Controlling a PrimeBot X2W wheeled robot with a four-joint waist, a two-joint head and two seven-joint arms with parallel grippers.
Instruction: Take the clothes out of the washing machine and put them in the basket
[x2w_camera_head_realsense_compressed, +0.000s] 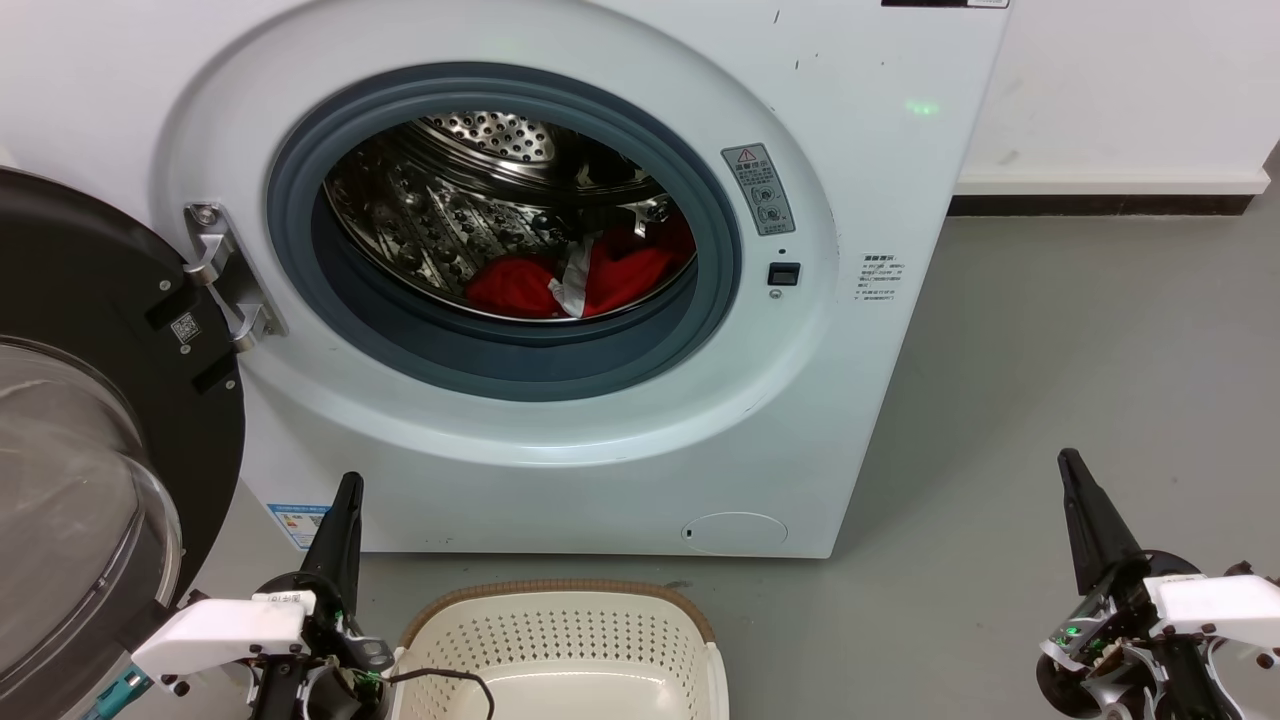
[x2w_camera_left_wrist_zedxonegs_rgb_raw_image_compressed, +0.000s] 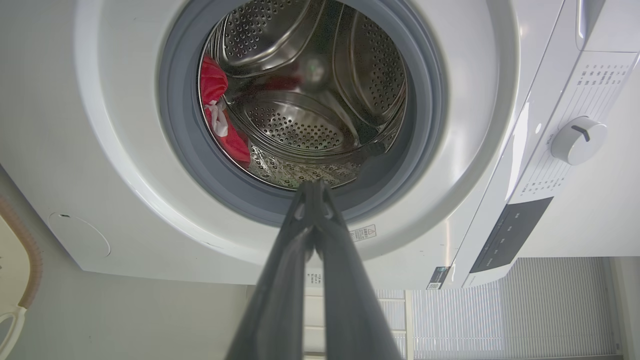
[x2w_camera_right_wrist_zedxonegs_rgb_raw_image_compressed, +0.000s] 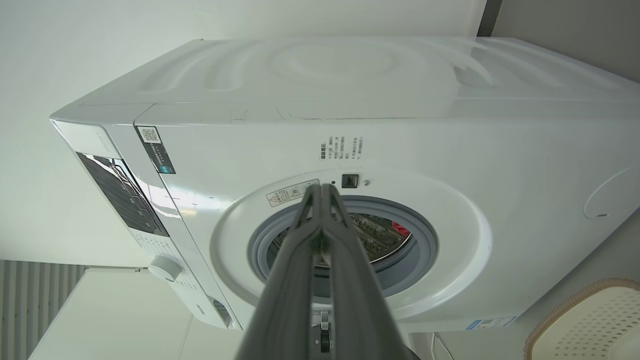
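- My left gripper (x2w_camera_head_realsense_compressed: 349, 486) and right gripper (x2w_camera_head_realsense_compressed: 1068, 462): fingers pressed together, gripping nothing.
- Clothes (x2w_camera_head_realsense_compressed: 590, 280): far, low inside washing machine (x2w_camera_head_realsense_compressed: 860, 400).
- Basket (x2w_camera_head_realsense_compressed: 560, 640): near, just right of my left gripper.

Head camera downward, all facing washing machine (x2w_camera_head_realsense_compressed: 880, 180)

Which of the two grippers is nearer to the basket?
The left gripper. In the head view it rises just beside the left corner of the basket, while the right gripper stands well off to the other side.
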